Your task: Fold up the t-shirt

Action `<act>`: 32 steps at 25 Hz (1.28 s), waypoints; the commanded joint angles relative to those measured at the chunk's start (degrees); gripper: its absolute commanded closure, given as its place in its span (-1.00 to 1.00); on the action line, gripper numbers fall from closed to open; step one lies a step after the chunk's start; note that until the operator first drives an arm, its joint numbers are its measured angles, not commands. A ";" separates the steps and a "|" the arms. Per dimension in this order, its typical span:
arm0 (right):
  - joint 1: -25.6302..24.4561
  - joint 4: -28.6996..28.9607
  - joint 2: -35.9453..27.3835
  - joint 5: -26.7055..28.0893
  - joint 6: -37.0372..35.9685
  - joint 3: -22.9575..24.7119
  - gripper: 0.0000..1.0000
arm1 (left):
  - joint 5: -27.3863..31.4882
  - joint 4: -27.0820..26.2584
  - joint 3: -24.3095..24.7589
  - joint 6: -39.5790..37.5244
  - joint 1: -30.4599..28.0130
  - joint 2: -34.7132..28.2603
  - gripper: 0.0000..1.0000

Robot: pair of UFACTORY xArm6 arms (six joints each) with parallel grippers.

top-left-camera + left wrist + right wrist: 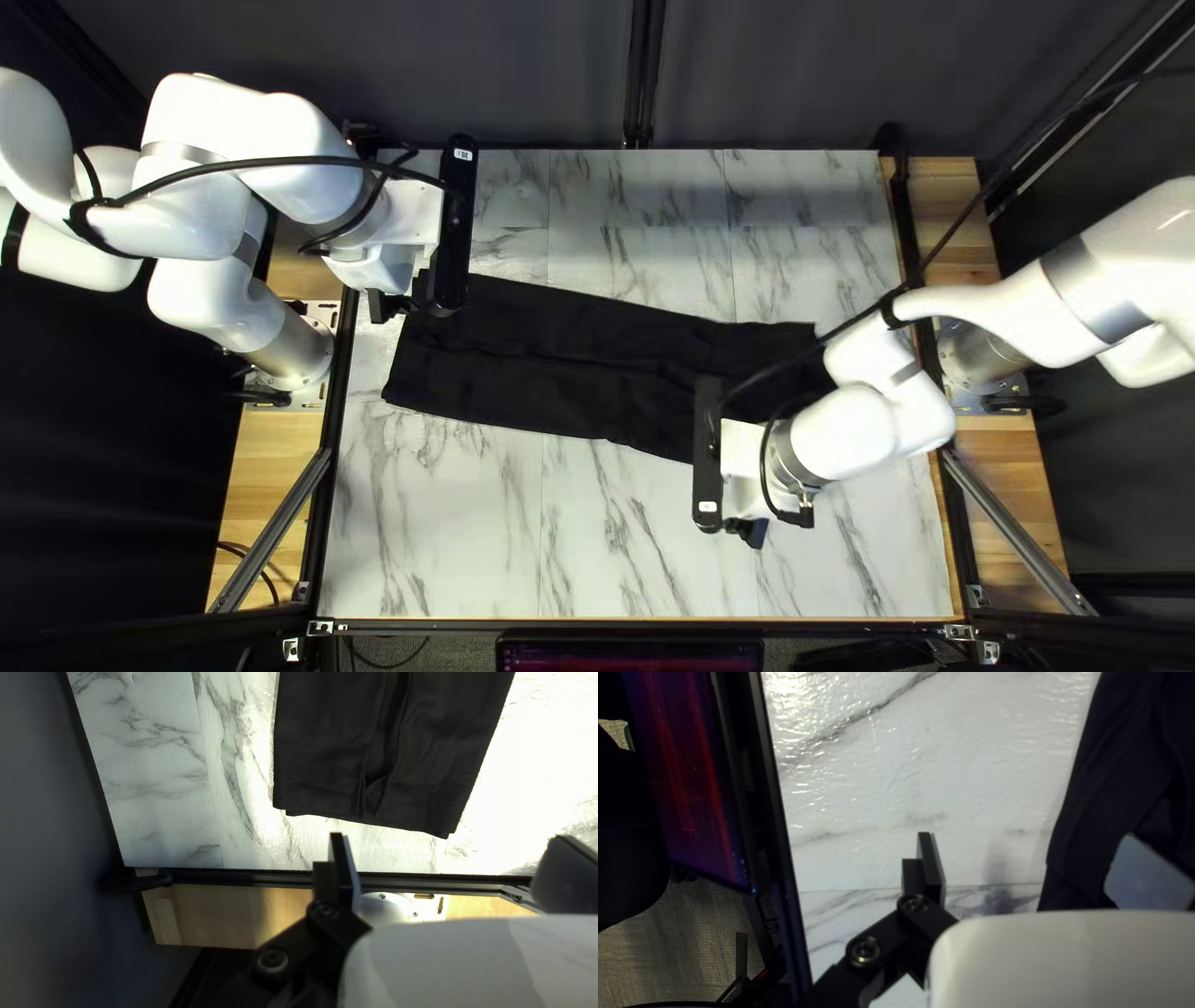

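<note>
Shirt (535, 349), black, lies across the middle of the pale marbled surface (623, 535) as a long strip, slanting from the left of the top left view down toward the right. It has lengthwise creases, and layers show at its left end, where 2 hems sit slightly out of line. My right arm (859, 429) covers part of its right end.

My left hand (411, 214) is up over the left of the surface, its black bar (458, 224) reaching across a corner of the shirt in the top left view. Its 2 fingers (344, 865) are spread wide with nothing pinched; the left wrist view has the shirt's left end ahead of them, apart from them.

My right hand (745, 479) is over the near side of the surface, toward the right. Its 2 fingers are spread too, pinching nothing. In the right wrist view 1 finger (931, 865) stands against bare marble, while the shirt's near edge runs by the other, blurred 1.

A screen (629, 656) sits just past the surface's near edge; a dark curtain (797, 75) hangs behind the far edge.
</note>
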 commanded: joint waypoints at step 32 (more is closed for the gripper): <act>1.68 -1.70 1.95 6.76 4.74 -5.57 -1.00 | 0.00 0.00 0.00 0.00 0.00 0.00 -1.00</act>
